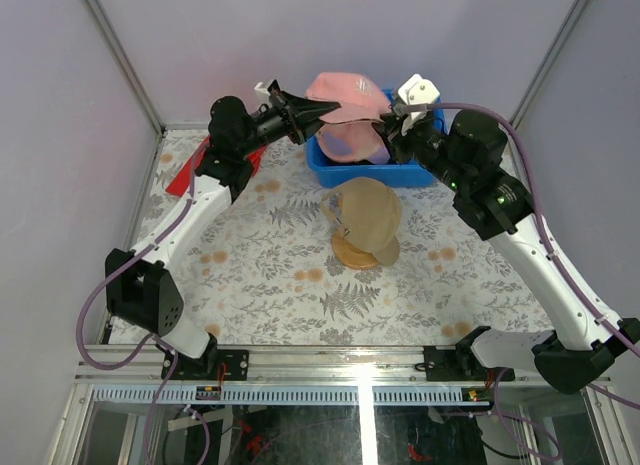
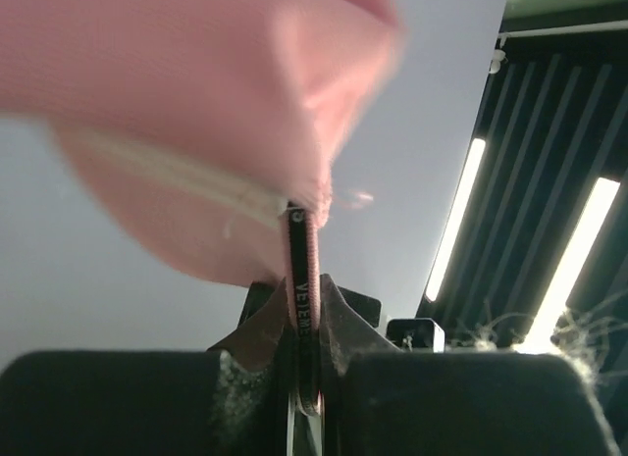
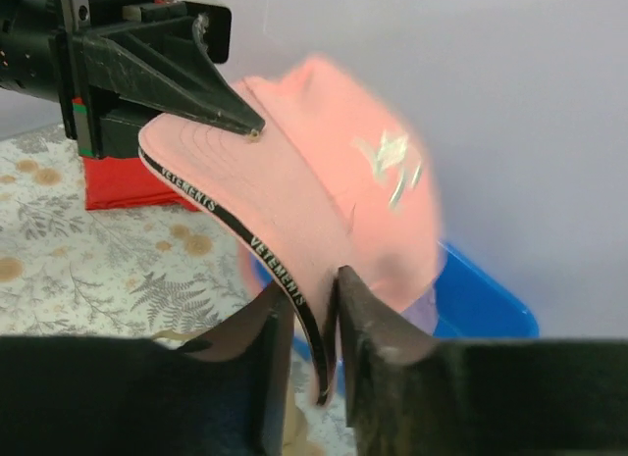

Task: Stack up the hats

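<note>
Pink fabric is hanging in the air above the far side of the table: the pink cap is being held up over the blue bin, with the left gripper clamping tight on the trimmed edge of its brim, jaws nearly closed on that thin band, and the right gripper opening around the edge. The left hold is sitting on the very rim, so the brim is likely to slide out if the arms are drawing apart or turning unevenly, and the crown may be swinging as it travels. The tan cap is resting on the wooden stand just in front of the bin; an off-centre lowering risks pushing it off or tipping the stand. The purple cap is lying inside the bin beneath, whose near wall is standing between the lifted cap and the stand. A red cloth is lying well to the left.
</note>
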`<state>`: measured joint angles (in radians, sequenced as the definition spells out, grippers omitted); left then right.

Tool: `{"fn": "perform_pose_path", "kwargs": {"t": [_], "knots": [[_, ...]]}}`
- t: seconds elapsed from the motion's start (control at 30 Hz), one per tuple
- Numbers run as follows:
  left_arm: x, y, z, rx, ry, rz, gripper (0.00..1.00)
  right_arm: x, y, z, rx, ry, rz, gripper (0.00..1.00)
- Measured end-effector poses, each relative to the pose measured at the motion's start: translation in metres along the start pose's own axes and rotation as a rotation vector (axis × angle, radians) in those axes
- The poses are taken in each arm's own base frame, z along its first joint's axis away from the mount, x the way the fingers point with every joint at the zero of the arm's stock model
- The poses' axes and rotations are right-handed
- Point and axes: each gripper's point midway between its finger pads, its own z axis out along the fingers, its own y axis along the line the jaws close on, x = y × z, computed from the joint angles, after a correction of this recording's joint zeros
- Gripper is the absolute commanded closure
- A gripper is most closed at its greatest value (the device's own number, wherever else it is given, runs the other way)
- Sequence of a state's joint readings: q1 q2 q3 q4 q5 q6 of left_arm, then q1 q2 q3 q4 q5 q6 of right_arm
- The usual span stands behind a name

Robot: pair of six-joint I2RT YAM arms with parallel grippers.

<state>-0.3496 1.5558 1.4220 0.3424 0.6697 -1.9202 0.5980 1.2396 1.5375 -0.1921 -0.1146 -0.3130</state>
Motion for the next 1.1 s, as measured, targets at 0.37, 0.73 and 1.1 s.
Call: {"fn": "perform_pose_path", "kwargs": {"t": [0.37, 0.73, 1.1], "knots": [[-0.063, -0.007, -0.005, 0.063, -0.161, 0.333, 1.0, -0.011, 0.008, -0.01, 0.037, -0.019, 0.366, 0.36], [-0.048, -0.052, -0.025, 0.268, -0.219, 0.65, 1.0, -0.038, 0.022, 0.01, -0.114, -0.092, 1.081, 0.35], [-0.028, -0.06, -0.041, 0.362, -0.197, 0.78, 1.0, -0.005, 0.005, 0.051, -0.273, -0.138, 1.823, 0.39]]}}
